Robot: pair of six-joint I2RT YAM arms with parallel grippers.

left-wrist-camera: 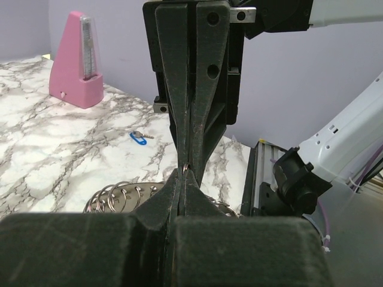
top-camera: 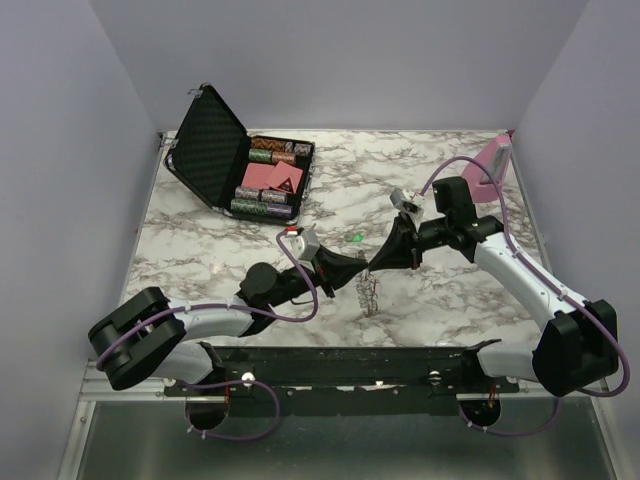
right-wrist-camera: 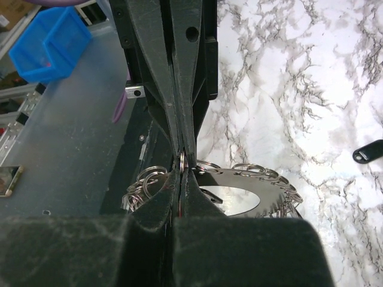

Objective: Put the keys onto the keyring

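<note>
- Left gripper and right gripper sat tip to tip at centre frame, both clamped tight on the keyring, which dangled just below them.
- Handover step, I reckoned, with no key held.
- Green key lay loose just above the pinch; the next move needed one gripper freed to fetch it.

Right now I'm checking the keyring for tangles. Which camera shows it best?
The right wrist view: the keyring is close up, its flat silvery ring and small loops clearly separate. The left wrist view shows only a few loops low down, partly hidden; from above it is just a tiny silvery speck.
</note>
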